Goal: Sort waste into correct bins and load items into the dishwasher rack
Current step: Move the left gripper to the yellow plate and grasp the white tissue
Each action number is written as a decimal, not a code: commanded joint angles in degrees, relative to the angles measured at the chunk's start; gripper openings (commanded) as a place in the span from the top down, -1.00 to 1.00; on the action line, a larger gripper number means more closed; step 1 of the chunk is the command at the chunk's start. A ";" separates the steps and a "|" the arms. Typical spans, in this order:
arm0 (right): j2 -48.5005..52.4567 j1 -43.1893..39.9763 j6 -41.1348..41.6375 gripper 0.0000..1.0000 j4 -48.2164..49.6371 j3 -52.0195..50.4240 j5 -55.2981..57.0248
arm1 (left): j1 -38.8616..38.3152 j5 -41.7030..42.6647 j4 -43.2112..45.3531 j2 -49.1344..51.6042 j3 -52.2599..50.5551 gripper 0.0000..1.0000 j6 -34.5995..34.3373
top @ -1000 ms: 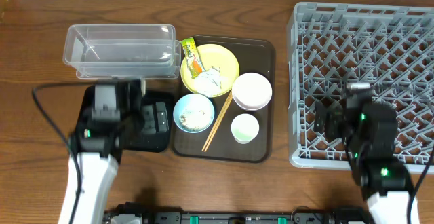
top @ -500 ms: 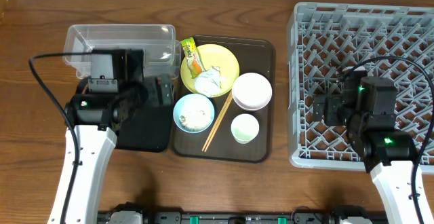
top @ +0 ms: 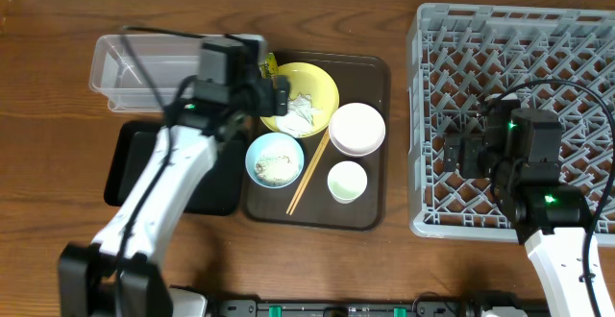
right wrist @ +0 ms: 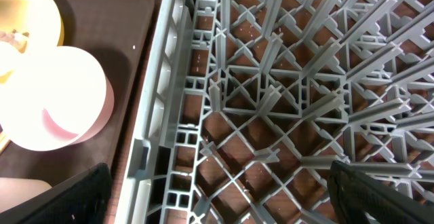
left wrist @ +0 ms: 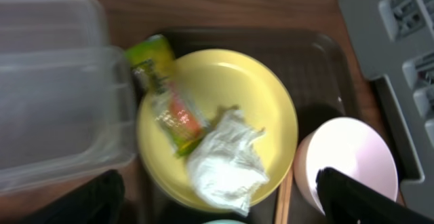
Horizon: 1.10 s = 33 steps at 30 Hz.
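Observation:
The yellow plate [top: 317, 79] lies on the brown serving tray and holds the yellow-green and orange wrapper [left wrist: 166, 102] and crumpled white tissue [left wrist: 227, 159]. My left gripper [top: 274, 96] hovers over the plate's left part, open and empty [left wrist: 217, 207], its fingers either side of the tissue. The light blue bowl [top: 276, 158] holds rice. The white-pink bowl [top: 357, 128], white cup [top: 347, 182] and chopsticks [top: 309, 173] lie beside it. My right gripper [top: 452, 154] is open and empty over the grey rack [top: 519, 58], near its left wall [right wrist: 156, 115].
The clear container [top: 144, 67] stands at the back left, touching the plate's edge in the left wrist view [left wrist: 54, 95]. The black tray [top: 207, 187] lies in front of it, partly under my left arm. The brown serving tray [top: 375, 72] sits between bins and rack.
My left arm has swung from above the black tray up and right to above the yellow plate. The right arm shifted slightly back, then held still.

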 commanded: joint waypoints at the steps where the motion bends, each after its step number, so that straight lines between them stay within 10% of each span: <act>1: 0.26 -0.04 0.59 -0.98 0.00 1.11 -0.42 | -3.32 -0.83 2.60 4.52 1.75 -0.83 0.55; 18: 2.23 -0.04 0.59 -0.99 0.00 1.09 -0.42 | -6.34 -2.29 4.76 20.48 1.73 -0.50 0.52; 26: 2.23 -0.04 0.59 -0.98 -0.02 1.09 -0.42 | -6.34 -2.29 4.33 20.87 1.73 0.48 0.52; 33: 2.23 -0.04 0.59 -0.99 -0.02 1.09 -0.42 | -6.34 -2.32 3.54 20.85 1.75 0.88 0.52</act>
